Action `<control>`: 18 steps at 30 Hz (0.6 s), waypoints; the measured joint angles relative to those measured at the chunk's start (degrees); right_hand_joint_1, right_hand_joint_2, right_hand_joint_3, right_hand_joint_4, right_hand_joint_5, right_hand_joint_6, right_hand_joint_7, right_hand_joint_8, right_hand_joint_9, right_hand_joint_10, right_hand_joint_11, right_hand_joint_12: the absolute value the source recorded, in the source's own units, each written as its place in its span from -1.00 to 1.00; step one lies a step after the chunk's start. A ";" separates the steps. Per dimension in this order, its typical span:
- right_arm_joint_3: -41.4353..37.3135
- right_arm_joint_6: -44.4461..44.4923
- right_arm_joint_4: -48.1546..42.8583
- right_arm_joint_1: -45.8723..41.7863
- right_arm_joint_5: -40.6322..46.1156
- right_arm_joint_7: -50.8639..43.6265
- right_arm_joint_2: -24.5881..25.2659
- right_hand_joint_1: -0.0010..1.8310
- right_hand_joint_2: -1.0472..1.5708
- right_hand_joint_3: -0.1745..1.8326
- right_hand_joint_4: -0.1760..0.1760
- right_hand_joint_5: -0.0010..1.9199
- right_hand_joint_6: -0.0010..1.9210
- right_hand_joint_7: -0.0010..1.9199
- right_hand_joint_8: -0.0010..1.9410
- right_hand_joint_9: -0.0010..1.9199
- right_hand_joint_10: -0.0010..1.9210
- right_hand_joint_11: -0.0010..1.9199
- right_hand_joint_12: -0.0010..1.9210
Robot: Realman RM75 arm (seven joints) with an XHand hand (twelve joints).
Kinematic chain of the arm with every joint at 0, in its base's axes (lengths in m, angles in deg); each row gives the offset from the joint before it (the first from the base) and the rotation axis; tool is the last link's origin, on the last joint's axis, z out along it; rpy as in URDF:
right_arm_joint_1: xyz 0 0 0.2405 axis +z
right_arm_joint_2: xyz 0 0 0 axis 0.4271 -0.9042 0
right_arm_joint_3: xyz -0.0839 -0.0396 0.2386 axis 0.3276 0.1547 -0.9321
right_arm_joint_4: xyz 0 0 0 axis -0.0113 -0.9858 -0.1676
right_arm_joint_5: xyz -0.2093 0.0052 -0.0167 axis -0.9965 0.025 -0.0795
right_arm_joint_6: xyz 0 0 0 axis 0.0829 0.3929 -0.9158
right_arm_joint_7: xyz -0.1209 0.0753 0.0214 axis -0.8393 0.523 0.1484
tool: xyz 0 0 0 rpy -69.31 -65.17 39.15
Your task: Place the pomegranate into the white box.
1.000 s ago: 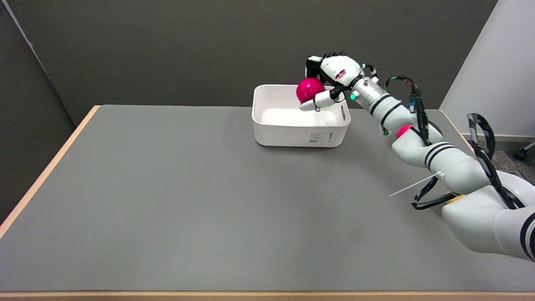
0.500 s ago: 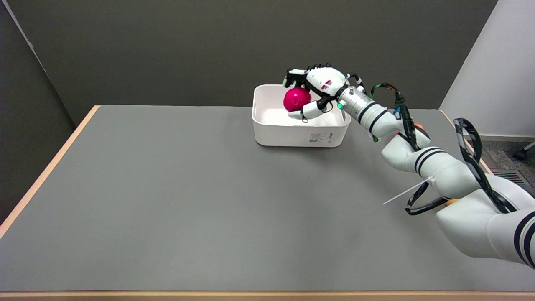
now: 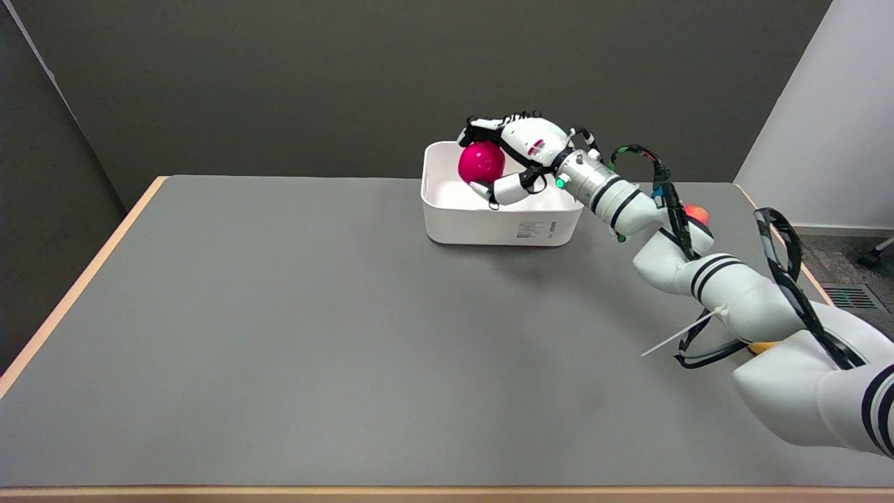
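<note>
Pomegranate (image 3: 481, 161) sits in your robot hand (image 3: 513, 157), a round magenta fruit held over the open top of the white box (image 3: 500, 222). You have the black fingertips (image 3: 475, 128) arched over its top while the thumb cups it from below, so the fruit is gripped on both sides. It hangs above the left part of the box's inside, near the far rim, and you cannot tell from this view whether it touches the box floor or a wall. Your right arm (image 3: 705, 272) reaches in from the lower right, across the box's right end, with black cables looped along it and a green light showing at the wrist. The box stands on the grey desk (image 3: 314, 335) toward its far edge, long side facing you, with a small printed label on its near wall. Behind the desk you see a dark wall, and a paler wall stands at the right.
</note>
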 measured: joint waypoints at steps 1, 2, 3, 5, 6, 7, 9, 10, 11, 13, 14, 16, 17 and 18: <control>-0.02 -0.02 -0.43 -0.20 0.00 0.13 -0.04 -0.28 0.32 0.10 0.87 -0.66 -0.28 -0.67 -0.64 -0.73 -0.21 -0.78 0.42; -0.05 -0.03 -0.82 -0.38 0.00 0.27 -0.08 -0.34 0.29 0.12 0.87 -0.69 -0.34 -0.74 -0.68 -0.81 -0.29 -0.86 0.35; -0.10 -0.05 -1.30 -0.60 0.00 0.47 -0.12 -0.39 0.28 0.11 0.87 -0.71 -0.39 -0.78 -0.70 -0.87 -0.34 -0.92 0.29; -0.18 -0.08 -2.03 -0.91 0.09 0.91 -0.22 -0.45 0.28 0.08 0.87 -0.72 -0.44 -0.83 -0.73 -0.92 -0.37 -0.97 0.24; -0.22 -0.13 -2.43 -1.10 0.22 1.18 -0.26 -0.52 0.25 0.11 0.87 -0.76 -0.46 -0.87 -0.77 -0.95 -0.41 -0.99 0.18; -0.27 -0.24 -2.86 -1.30 0.38 1.48 -0.32 -0.57 0.23 0.13 0.87 -0.80 -0.47 -0.91 -0.81 -0.98 -0.45 -1.00 0.13; -0.32 -0.57 -3.68 -1.66 0.69 2.04 -0.44 -0.61 0.20 0.10 0.87 -0.86 -0.51 -0.96 -0.88 -1.00 -0.55 -1.00 0.06; -0.34 -0.80 -4.10 -1.84 0.81 2.26 -0.50 -0.60 0.21 0.11 0.85 -0.90 -0.53 -0.98 -0.94 -1.00 -0.64 -1.00 -0.02; -0.37 -1.05 -4.52 -2.02 0.93 2.46 -0.57 -0.60 0.22 0.12 0.83 -0.93 -0.55 -0.99 -0.98 -1.00 -0.73 -1.00 -0.09; -0.45 -1.88 -5.64 -2.46 1.22 2.93 -0.75 -0.66 0.21 0.06 0.84 -0.92 -0.60 -1.00 -1.00 -1.00 -0.74 -1.00 -0.09; -0.48 -2.24 -6.09 -2.65 1.34 3.10 -0.83 -0.67 0.20 0.05 0.82 -0.92 -0.61 -1.00 -1.00 -1.00 -0.79 -1.00 -0.13; -0.54 -2.99 -7.01 -3.09 1.51 3.40 -0.98 -0.68 0.19 0.06 0.78 -0.93 -0.61 -1.00 -1.00 -1.00 -0.89 -1.00 -0.21; -0.60 -3.38 -7.50 -3.34 1.60 3.54 -1.06 -0.67 0.19 0.06 0.77 -0.93 -0.61 -1.00 -1.00 -1.00 -0.90 -1.00 -0.22; -0.67 -3.73 -7.94 -3.57 1.68 3.67 -1.12 -0.67 0.19 0.06 0.76 -0.93 -0.61 -1.00 -1.00 -1.00 -0.92 -1.00 -0.23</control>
